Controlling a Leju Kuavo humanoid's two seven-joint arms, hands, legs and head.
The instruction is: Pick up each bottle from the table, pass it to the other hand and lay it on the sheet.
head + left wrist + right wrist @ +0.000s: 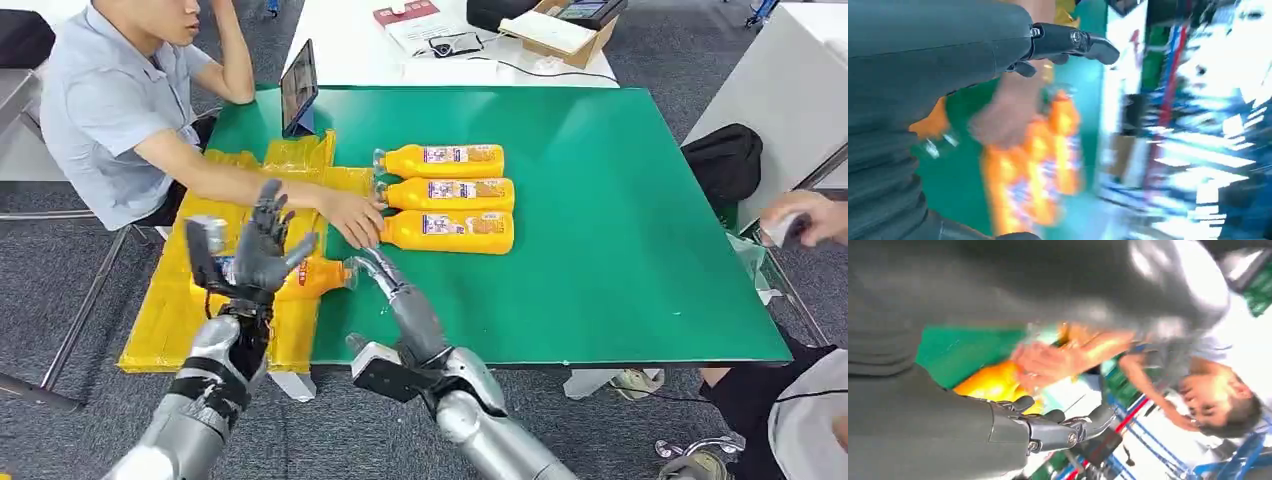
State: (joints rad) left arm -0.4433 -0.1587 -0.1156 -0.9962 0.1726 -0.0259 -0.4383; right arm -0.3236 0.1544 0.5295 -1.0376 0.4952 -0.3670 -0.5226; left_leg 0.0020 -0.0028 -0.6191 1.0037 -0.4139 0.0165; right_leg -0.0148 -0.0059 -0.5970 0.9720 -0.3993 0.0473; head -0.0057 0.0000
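Note:
Three orange bottles lie side by side on the green table point(600, 220): far point(445, 160), middle point(450, 194) and near point(450, 231). A fourth orange bottle point(318, 279) lies at the edge of the yellow sheet point(165, 320), partly hidden behind my left hand point(262, 248). That hand is raised above it with fingers spread and holds nothing. My right hand point(374, 264) reaches in beside that bottle's cap with fingers extended and nothing in them. In the blurred right wrist view, the right hand point(1048, 432) is stretched out near the orange bottle point(993, 382).
A seated person at the left has a hand point(352, 216) on the table by the near bottle's cap. A tablet point(298, 95) stands at the table's far left. A black bag point(725, 160) hangs at the right edge, where another person's hand point(800, 218) holds something.

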